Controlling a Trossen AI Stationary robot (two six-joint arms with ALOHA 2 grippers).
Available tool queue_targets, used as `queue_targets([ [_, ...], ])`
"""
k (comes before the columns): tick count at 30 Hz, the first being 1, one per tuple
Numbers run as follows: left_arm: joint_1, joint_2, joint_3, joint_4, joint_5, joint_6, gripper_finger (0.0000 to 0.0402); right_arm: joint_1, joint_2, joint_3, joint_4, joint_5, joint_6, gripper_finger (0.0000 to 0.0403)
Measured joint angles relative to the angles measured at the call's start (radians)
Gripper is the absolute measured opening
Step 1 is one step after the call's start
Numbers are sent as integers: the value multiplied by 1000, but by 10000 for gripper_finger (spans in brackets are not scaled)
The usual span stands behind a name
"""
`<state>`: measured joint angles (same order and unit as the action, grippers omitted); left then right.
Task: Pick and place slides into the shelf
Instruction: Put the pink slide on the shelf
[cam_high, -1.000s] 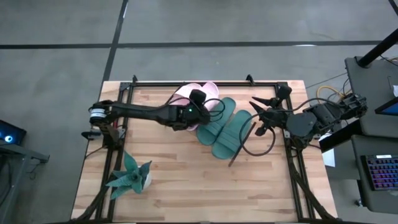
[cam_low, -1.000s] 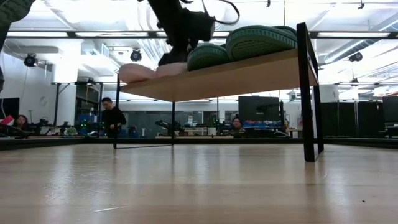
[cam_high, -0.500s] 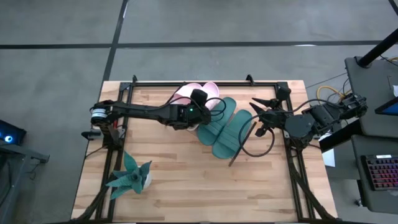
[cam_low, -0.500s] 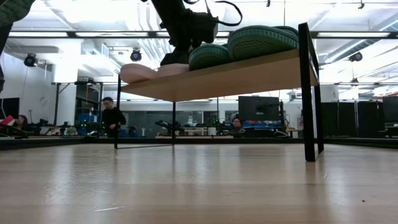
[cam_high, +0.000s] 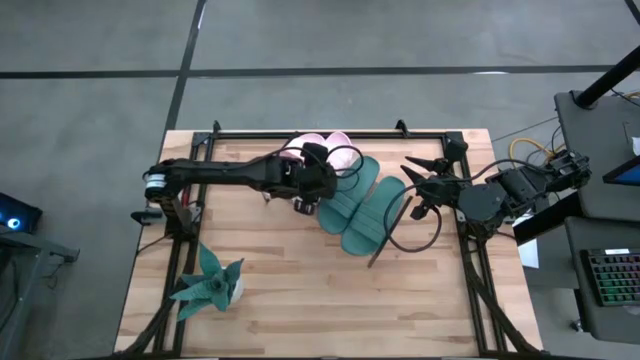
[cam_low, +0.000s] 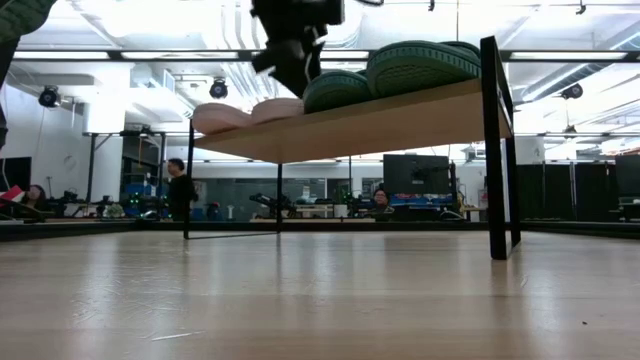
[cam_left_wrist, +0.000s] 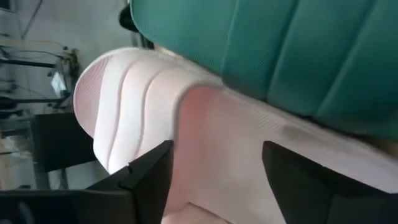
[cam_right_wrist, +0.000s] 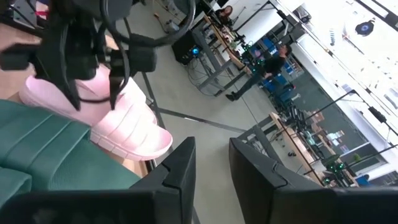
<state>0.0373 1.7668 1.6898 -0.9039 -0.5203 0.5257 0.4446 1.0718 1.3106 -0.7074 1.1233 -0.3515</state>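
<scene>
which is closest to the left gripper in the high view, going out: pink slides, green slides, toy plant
From the left gripper:
1. Pink slides: right at it, on the shelf's far-left part.
2. Green slides: just to its right, on the shelf.
3. Toy plant: farthest, at the table's near-left corner.

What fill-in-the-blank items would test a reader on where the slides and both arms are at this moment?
1. The two green slides lie on the ____.
2. The left gripper is above a ____ slide, fingers apart.
3. The toy plant stands on the ____, off the shelf.
4. The ____ gripper waits beside the green slides.

Missing words: shelf; pink; tabletop; right
</scene>
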Motion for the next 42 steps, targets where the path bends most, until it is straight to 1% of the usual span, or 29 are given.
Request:
queue_targets([
  [3, -7, 0, 41, -62, 5, -22, 240, 0, 0, 0, 0, 0, 0, 88],
  [6, -23, -11, 81, -141, 4, -76, 241, 0, 0, 0, 0, 0, 0, 84],
  [9, -50, -53, 95, -175, 48, -114, 241, 0, -1, 0, 0, 0, -13, 79],
  [11, -69, -95, 91, -171, 112, -146, 241, 0, -2, 0, 0, 0, -13, 76],
  [14, -91, -170, 62, -154, 279, -206, 241, 0, -2, 0, 0, 0, 12, 73],
  [16, -104, -232, 16, -113, 380, -230, 236, 0, -2, 0, 0, 0, 27, 72],
  [17, -111, -267, -16, -81, 411, -232, 230, 0, -2, 0, 0, 0, 33, 72],
  [18, -119, -301, -53, -51, 418, -232, 221, 0, -2, 0, 0, 0, 36, 73],
  [21, -139, -409, -187, 33, 403, -245, 181, 0, -2, -4, 0, 0, 38, 75],
  [24, -150, -532, -355, 145, 366, -259, 130, 0, -1, -9, -1, 0, 38, 74],
  [27, -150, -653, -529, 300, 350, -255, 79, 0, -1, -10, -1, 0, 38, 70],
  [29, -148, -717, -630, 421, 338, -221, 48, 0, -1, -10, 0, 0, 38, 68],
  [32, -147, -777, -732, 588, 251, -116, 10, 0, -1, -10, 1, 0, 59, 69],
  [35, -128, -790, -775, 739, 149, -13, 5, 0, -1, -10, 1, 0, 82, 70],
  [37, -93, -768, -772, 790, 139, 39, 3, 0, -1, -10, 2, 0, 83, 69],
  [39, -41, -725, -742, 769, 152, 61, 1, 0, -1, -10, 1, 0, 85, 67],
  [42, 50, -632, -652, 699, 180, 61, 1, 0, -1, -10, 1, 0, 90, 64],
])
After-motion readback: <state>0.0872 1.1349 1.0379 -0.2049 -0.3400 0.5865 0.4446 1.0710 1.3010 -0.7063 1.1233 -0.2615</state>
